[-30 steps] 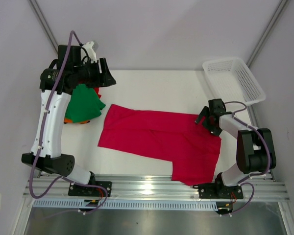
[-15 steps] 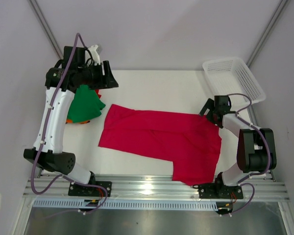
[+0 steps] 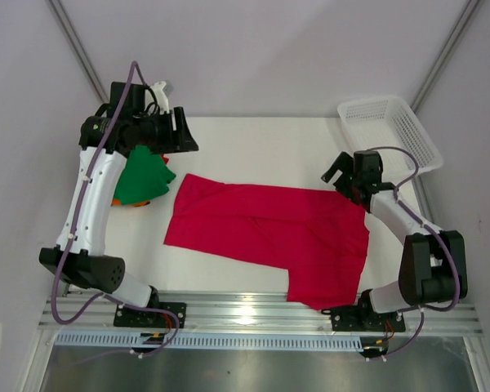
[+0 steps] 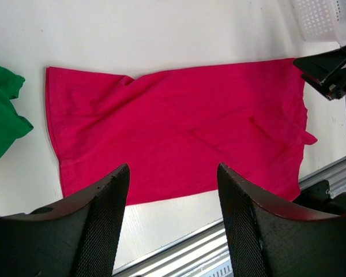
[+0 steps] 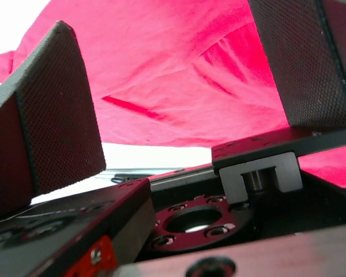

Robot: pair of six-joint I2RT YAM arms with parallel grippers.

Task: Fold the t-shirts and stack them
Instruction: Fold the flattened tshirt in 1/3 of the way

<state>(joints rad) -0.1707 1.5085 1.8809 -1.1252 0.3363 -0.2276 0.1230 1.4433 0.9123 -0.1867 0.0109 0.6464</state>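
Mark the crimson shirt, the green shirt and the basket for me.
crimson shirt (image 3: 261,224): top view, middle of the cloth.
green shirt (image 3: 143,181): top view, centre of the visible part.
basket (image 3: 388,135): top view, bare mesh floor.

A robot test cell in a lab: a white bench (image 3: 261,147) boxed by plain grey walls (image 3: 253,49), with an aluminium rail (image 3: 253,314) along the near edge.
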